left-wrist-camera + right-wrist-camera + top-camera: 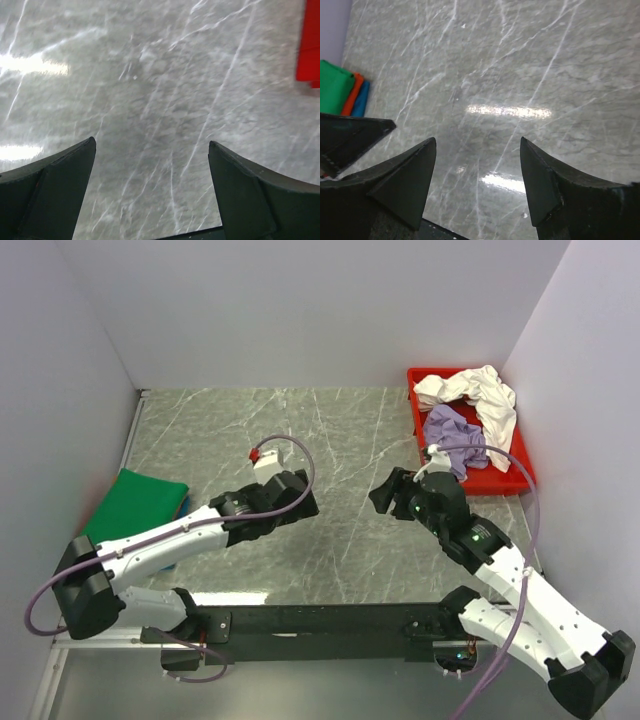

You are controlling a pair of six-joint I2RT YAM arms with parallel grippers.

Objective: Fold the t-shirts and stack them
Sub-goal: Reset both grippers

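open claw over marble table

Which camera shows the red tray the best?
The top external view. It shows nearly the whole red tray, with a cream-white t-shirt and a lavender t-shirt bunched in it. The left wrist view catches only its red edge; the right wrist view shows none of it.

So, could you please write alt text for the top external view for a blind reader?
Two robot arms reach over a grey marble table, the left pincer and right pincer both empty above its middle. A folded green t-shirt lies at the left edge; a red tray at the far right holds a crumpled cream-white t-shirt and a lavender t-shirt.
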